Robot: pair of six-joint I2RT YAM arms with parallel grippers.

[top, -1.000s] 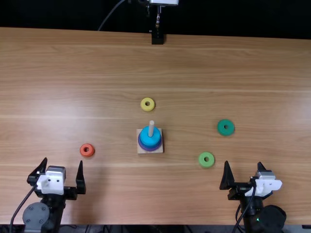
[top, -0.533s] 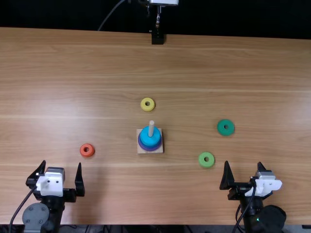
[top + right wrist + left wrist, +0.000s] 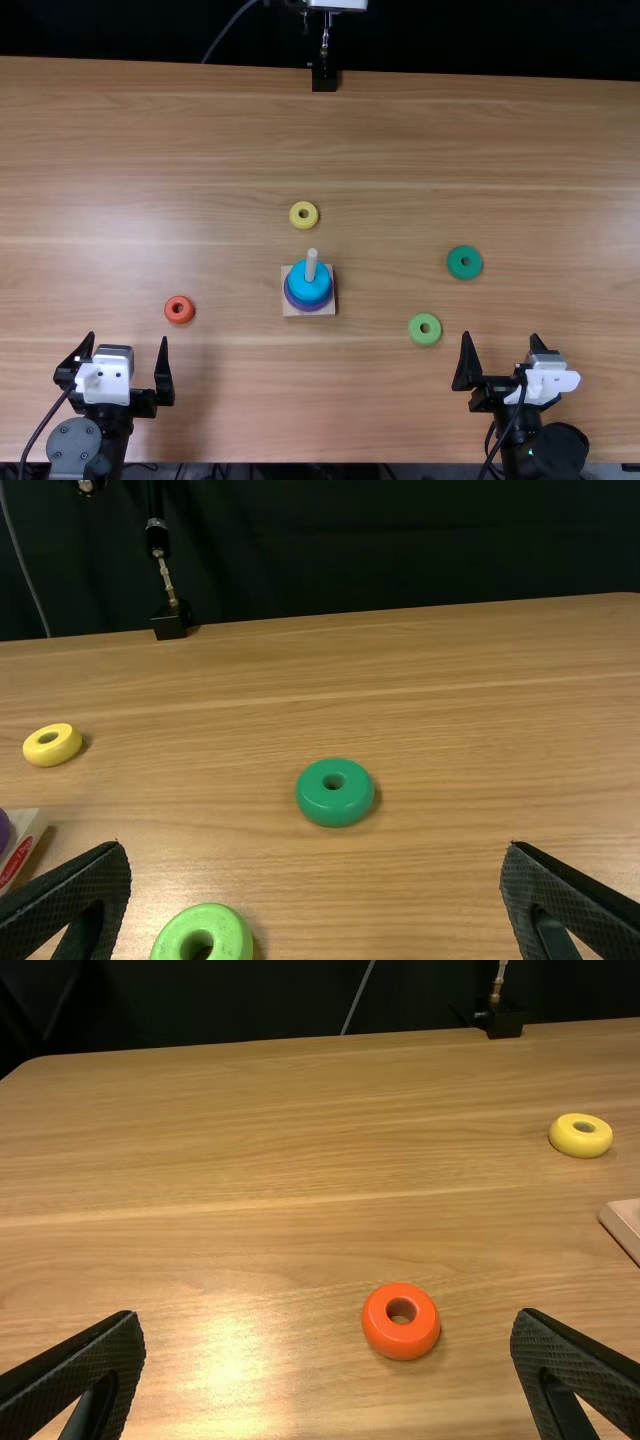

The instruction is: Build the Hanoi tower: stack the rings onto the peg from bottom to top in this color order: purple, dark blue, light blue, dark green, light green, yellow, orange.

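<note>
The wooden base [image 3: 290,307] carries a peg [image 3: 312,262] with a purple ring [image 3: 310,306] low on it and blue on top, the light blue ring [image 3: 308,287] uppermost. A yellow ring [image 3: 304,215] lies behind it, a dark green ring [image 3: 464,263] and a light green ring [image 3: 425,329] to its right, an orange ring [image 3: 179,310] to its left. My left gripper [image 3: 127,345] stands open near that orange ring, also as the left gripper [image 3: 328,1355] in its wrist view. My right gripper [image 3: 504,350], the same right gripper [image 3: 312,880] in its wrist view, is open near the light green ring.
At the table's far edge stands a black mount [image 3: 324,78] with a metal rod, beyond the rings. Bare wooden table [image 3: 180,150] surrounds the base and the loose rings.
The left gripper has shifted very slightly toward the near edge in the top view. The right arm and the rings have stayed where they were.
</note>
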